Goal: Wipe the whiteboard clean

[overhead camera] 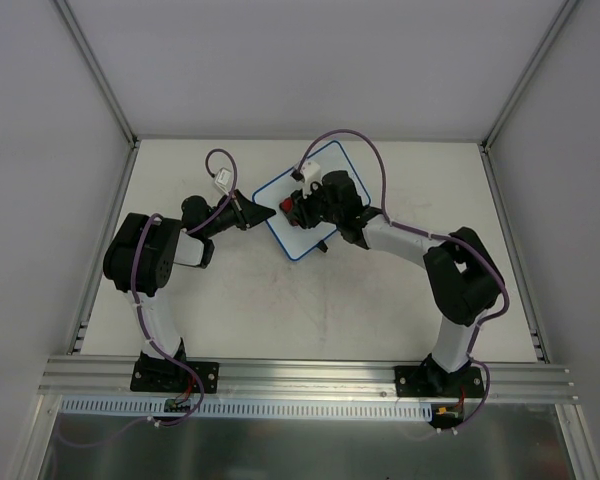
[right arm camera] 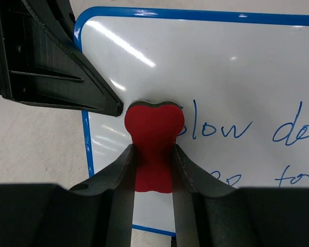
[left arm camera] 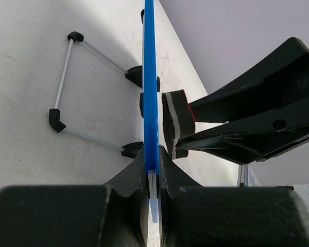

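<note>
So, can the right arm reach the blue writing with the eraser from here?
Likely yes: right gripper holds the eraser beside the writing on the whiteboard, nothing between; left gripper clamps only the edge.

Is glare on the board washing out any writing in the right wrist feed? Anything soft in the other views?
Right wrist: glare streaks cross the whiteboard at its upper left, away from the blue writing, which reads sharp. Left wrist: the left gripper fills the foreground, dark and soft; the eraser behind is crisp. Top external: even light, writing too small to read.
</note>
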`<action>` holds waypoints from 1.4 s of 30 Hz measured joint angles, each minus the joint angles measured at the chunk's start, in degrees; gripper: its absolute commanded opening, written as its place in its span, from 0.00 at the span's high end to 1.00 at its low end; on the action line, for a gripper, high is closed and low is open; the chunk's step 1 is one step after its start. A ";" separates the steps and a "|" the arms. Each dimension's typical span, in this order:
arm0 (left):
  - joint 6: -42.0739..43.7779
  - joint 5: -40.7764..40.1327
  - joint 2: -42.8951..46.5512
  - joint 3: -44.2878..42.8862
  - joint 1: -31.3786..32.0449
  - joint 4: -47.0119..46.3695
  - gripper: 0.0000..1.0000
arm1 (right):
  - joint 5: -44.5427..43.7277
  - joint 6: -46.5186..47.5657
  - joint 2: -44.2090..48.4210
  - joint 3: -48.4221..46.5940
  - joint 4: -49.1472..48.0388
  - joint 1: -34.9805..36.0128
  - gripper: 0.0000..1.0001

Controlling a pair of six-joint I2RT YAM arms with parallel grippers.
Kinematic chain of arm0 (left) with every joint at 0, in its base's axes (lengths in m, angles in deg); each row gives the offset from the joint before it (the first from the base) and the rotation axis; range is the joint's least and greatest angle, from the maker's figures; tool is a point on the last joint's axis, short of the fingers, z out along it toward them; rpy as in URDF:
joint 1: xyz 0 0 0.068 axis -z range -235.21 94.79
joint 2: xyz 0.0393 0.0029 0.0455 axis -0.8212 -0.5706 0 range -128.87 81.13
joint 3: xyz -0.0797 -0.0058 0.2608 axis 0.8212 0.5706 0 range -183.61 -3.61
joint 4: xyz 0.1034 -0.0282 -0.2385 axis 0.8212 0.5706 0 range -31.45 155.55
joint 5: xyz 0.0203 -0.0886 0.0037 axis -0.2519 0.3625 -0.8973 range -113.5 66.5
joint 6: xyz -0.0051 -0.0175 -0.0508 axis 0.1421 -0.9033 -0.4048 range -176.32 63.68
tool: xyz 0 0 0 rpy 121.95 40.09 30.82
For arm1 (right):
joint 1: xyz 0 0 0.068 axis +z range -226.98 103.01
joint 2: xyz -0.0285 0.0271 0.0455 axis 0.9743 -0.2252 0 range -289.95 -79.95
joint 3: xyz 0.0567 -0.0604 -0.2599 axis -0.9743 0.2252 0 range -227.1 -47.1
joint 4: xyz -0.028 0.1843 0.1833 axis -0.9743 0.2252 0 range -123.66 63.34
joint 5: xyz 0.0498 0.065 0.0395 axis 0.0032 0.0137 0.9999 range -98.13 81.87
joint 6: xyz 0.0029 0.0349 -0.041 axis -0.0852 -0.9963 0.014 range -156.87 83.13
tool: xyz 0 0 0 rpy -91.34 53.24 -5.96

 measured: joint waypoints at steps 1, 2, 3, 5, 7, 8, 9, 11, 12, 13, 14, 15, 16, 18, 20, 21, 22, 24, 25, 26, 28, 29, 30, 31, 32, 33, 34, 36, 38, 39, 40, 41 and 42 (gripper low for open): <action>0.00 -0.02 0.00 0.02 0.00 0.00 1.00 | 0.00 0.04 -0.52 -0.33 -0.02 0.11 1.00; 0.00 -0.02 0.02 0.02 0.00 0.00 1.00 | 0.00 0.07 -0.90 -0.59 -0.02 0.20 1.00; 0.02 -0.02 0.04 0.07 0.00 0.00 1.00 | -0.02 0.11 -1.18 -0.85 -0.02 0.26 1.00; 0.04 -0.02 0.04 0.07 0.00 0.00 1.00 | -0.04 0.20 -1.60 -1.44 -0.09 0.42 1.00; 0.04 -0.02 0.04 0.09 0.00 0.00 1.00 | -0.07 0.22 -1.88 -2.14 -0.17 0.55 1.00; 0.07 -0.02 0.04 0.09 0.00 0.00 1.00 | -0.13 0.24 -1.95 -2.54 -0.15 0.63 1.00; 0.07 -0.02 0.04 0.09 0.00 0.00 1.00 | -0.24 0.31 -2.03 -2.89 -0.17 0.70 1.00; 0.07 -0.02 0.04 0.09 0.00 0.00 1.00 | -0.79 0.55 -2.43 -4.07 -0.20 0.87 1.00; 0.09 -0.02 0.04 0.09 0.00 0.00 1.00 | -1.18 0.66 -2.80 -4.81 -0.17 0.96 1.00; 0.09 0.00 0.04 0.09 0.00 0.00 1.00 | -1.46 0.76 -3.39 -5.88 0.09 1.07 1.00; 0.11 0.00 0.04 0.09 0.00 0.00 1.00 | -1.88 0.83 -4.13 -7.10 0.42 1.18 1.00; 0.15 -0.02 0.07 0.09 0.02 0.00 1.00 | -2.32 0.85 -4.76 -8.13 0.72 1.25 1.00; 0.26 -0.02 0.09 0.13 0.02 0.00 1.00 | -2.75 0.85 -5.55 -9.33 1.05 1.33 1.00; 0.28 -0.46 0.20 0.31 0.02 0.15 1.00 | -3.63 0.83 -6.67 -11.19 1.75 1.51 1.00; 0.28 -0.76 0.26 0.44 0.04 0.26 1.00 | -4.46 0.90 -7.06 -12.15 2.64 1.75 1.00; 0.28 -0.90 0.35 0.48 0.04 0.31 1.00 | -5.01 1.01 -7.26 -12.70 3.06 1.92 1.00; 0.28 -1.03 0.39 0.52 0.04 0.48 1.00 | -5.53 1.16 -7.45 -13.18 3.50 2.08 1.00; 0.35 -1.07 0.55 0.55 0.04 0.74 1.00 | -6.40 1.51 -7.58 -13.77 4.15 2.34 1.00; 0.39 -1.11 0.61 0.57 0.07 0.83 1.00 | -6.67 1.66 -7.58 -13.84 4.26 2.43 1.00; 0.50 -1.27 0.74 0.59 0.15 1.09 1.00 | -6.91 1.81 -7.58 -13.88 4.42 2.51 1.00; 0.66 -1.51 0.92 0.59 0.33 1.29 1.00 | -7.34 2.16 -7.58 -13.88 4.52 2.62 1.00; 0.74 -1.55 1.01 0.59 0.33 1.46 1.00 | -7.43 2.32 -7.58 -13.88 4.55 2.67 1.00; 0.79 -1.60 1.11 0.63 0.33 1.60 1.00 | -7.61 2.45 -7.52 -13.64 4.35 2.71 1.00; 0.92 -1.60 1.16 0.70 0.35 1.62 1.00 | -7.69 2.60 -7.26 -12.98 3.63 2.78 1.00; 1.03 -1.60 1.22 0.74 0.37 1.60 1.00 | -7.80 2.73 -7.02 -12.41 3.19 2.82 1.00; 1.16 -1.57 1.29 0.79 0.42 1.57 1.00 | -7.91 2.82 -6.58 -11.34 2.34 2.82 1.00; 1.25 -1.57 1.42 0.83 0.44 1.62 1.00 | -8.11 2.82 -5.95 -9.92 1.77 2.84 1.00; 1.31 -1.60 1.49 0.87 0.44 1.68 1.00 | -8.50 2.78 -4.85 -7.17 0.79 2.84 1.00; 1.31 -1.64 1.49 0.92 0.44 1.73 1.00 | -8.92 2.78 -3.82 -4.55 -0.33 2.84 1.00; 1.33 -1.64 1.53 0.92 0.44 1.73 1.00 | -9.07 2.75 -3.37 -3.45 -0.76 2.84 1.00; 1.36 -1.62 1.53 0.92 0.44 1.75 1.00 | -9.25 2.73 -2.97 -2.49 -1.25 2.84 1.00; 1.40 -1.62 1.55 0.92 0.44 1.73 1.00 | -9.35 2.73 -2.67 -1.70 -1.55 2.84 1.00; 1.40 -1.62 1.55 0.94 0.44 1.73 1.00 | -9.53 2.71 -2.29 -0.74 -1.88 2.84 1.00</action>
